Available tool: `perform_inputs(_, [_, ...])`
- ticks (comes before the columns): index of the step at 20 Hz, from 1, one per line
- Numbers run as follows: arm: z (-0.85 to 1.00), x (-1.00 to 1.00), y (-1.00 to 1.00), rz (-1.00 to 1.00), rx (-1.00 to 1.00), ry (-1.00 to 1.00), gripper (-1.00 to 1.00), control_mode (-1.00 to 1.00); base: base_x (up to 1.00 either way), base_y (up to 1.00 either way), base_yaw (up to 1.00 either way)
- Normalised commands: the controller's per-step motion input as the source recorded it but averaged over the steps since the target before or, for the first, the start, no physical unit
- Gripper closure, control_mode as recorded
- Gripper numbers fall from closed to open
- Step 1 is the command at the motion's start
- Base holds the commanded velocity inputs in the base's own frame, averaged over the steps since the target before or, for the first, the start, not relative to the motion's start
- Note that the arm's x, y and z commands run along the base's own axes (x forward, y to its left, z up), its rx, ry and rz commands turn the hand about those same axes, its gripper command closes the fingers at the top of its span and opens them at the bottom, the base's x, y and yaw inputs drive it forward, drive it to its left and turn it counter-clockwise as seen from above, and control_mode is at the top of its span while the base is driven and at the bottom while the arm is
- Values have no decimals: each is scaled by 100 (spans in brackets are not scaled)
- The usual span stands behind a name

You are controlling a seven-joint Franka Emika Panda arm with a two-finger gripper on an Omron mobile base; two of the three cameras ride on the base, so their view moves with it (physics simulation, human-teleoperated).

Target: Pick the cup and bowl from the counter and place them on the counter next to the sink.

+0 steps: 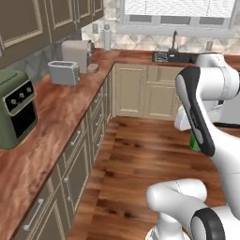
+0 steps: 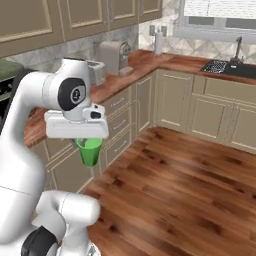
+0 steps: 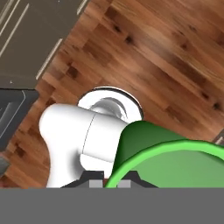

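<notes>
We see the end effector (image 2: pixel 90 141) pinching the rim of the green cup (image 2: pixel 90 152) left of centre in the right base view — above the wooden floor (image 2: pixel 190 190). The sink (image 2: pixel 231 68) sits upper right, set in the tabletop (image 2: pixel 170 61).

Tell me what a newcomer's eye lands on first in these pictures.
First the bright green cup, hanging under the gripper of the white arm above the wooden floor, away from the counter. Next the olive-green oven-like appliance at the near left on that reddish-brown counter, with a grey toaster farther back. In the far corner sits the black sink with its dark faucet, under the window.
</notes>
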Motion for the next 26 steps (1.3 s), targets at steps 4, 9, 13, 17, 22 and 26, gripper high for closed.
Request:
perform_inputs(4, [0,0,0,0,0,0,100,100,100,0,-12])
perform_inputs(9, [0,0,0,0,0,0,100,100,100,0,-3])
perform_inputs(13, [0,0,0,0,0,0,100,100,100,0,0])
perform_inputs(17, [0,0,0,0,0,0,100,100,100,0,0])
perform_inputs(22, [0,0,0,0,0,0,100,100,100,0,-1])
perform_inputs(26, [0,0,0,0,0,0,100,100,100,-3,-6])
